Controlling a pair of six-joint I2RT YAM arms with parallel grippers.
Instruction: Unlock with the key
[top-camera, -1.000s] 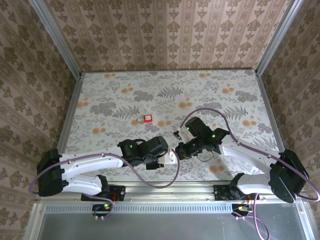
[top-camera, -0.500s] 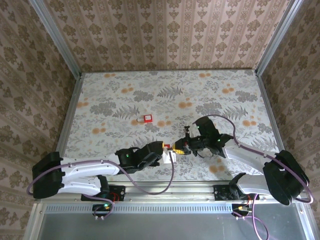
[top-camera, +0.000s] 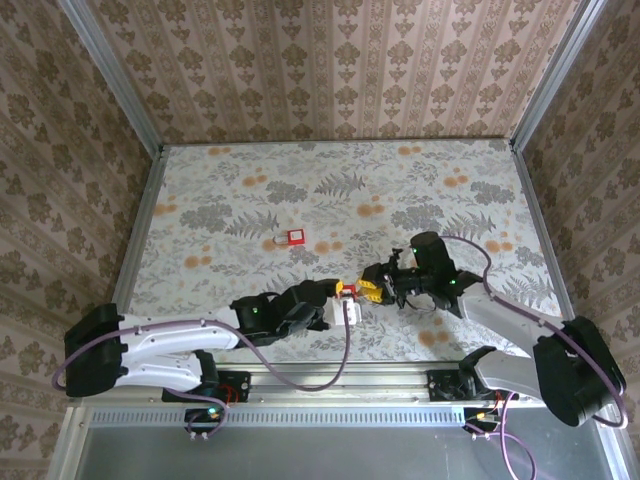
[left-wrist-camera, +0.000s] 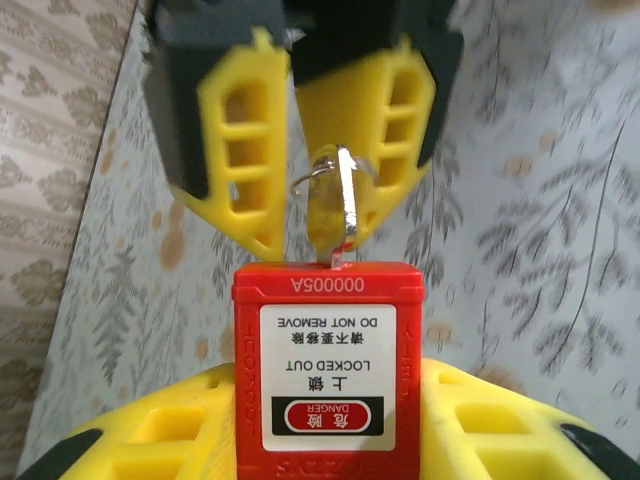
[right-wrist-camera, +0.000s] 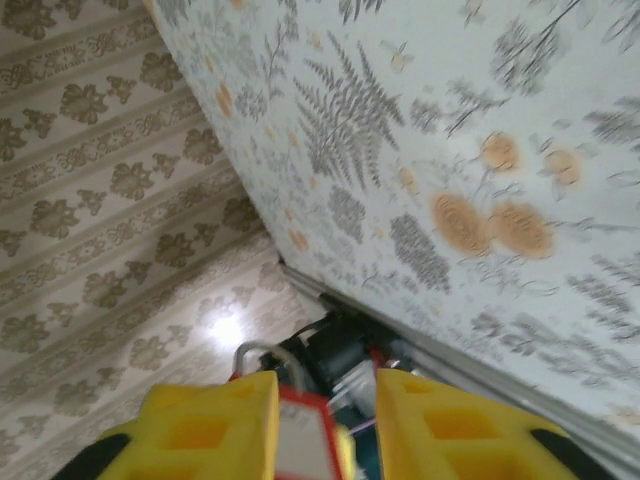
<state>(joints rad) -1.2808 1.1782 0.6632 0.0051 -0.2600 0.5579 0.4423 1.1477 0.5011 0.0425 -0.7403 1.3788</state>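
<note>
Left gripper (left-wrist-camera: 328, 412) is pinching the red padlock (left-wrist-camera: 328, 345) by its sides, yellow fingers (left-wrist-camera: 170, 435) tight against the body on both flanks. The white label faces the left wrist camera and the keyhole end points away from the left jaws, toward the right gripper (left-wrist-camera: 312, 235).

The key (left-wrist-camera: 338, 205) sits in the keyhole, standing straight out of the lock's far end with its ring (left-wrist-camera: 322, 165) hanging at the head. It lies in the gap between the right jaws. These jaws are spread and the gap is wider than the key. The key looks closer to one yellow finger (left-wrist-camera: 395, 130) than to the other and may be brushing it; hard to tell from this angle.

From the right wrist, the red lock body shows between the two spread yellow fingers, just beyond their tips.

From above, both grippers meet tip to tip over the flowered table (top-camera: 300, 190). A small red item (top-camera: 295, 237) lies on the table well apart from both jaws, beyond them.
</note>
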